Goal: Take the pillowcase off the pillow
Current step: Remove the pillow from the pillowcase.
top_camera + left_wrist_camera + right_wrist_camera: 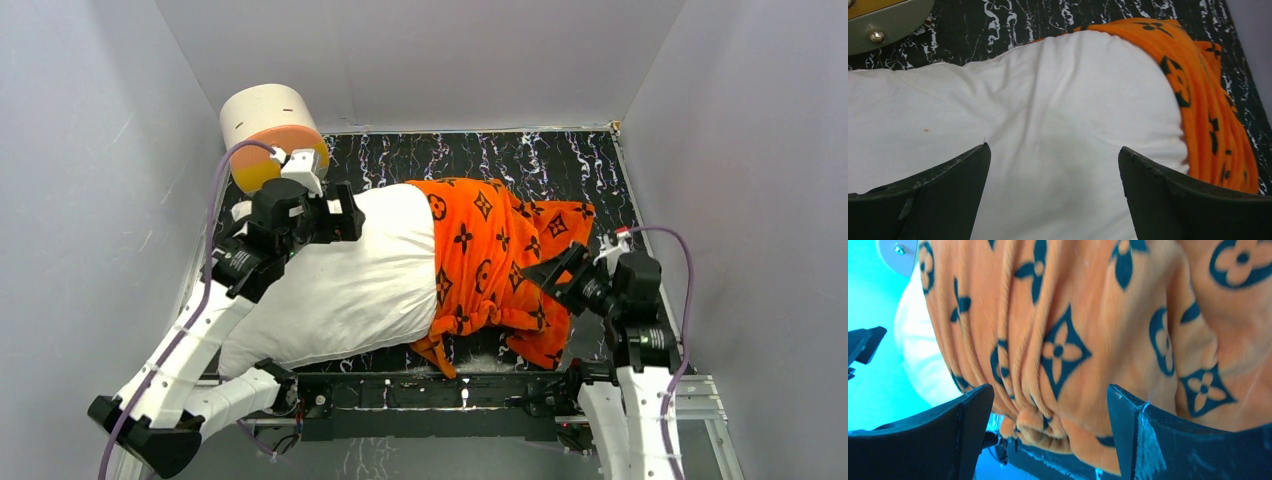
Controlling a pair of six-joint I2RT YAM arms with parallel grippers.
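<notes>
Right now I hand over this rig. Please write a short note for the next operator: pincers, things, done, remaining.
Left pincer: open, over the bare part of the pillow.
Right pincer: open, at the bunched pillowcase, not gripping it.
The pillowcase covers only the pillow's right end.
Done: most of the pillow is out.
Left to do: grip the pillowcase and pull it off that end.

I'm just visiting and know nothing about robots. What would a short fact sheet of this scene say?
pillow: white, mostly uncovered, lying on the black marbled floor
pillowcase: orange, bunched over the pillow's end nearer the right arm
left tool: open, over the bare pillow
right tool: open, at the bunched pillowcase
cylinder: cream and orange, far left corner
</notes>
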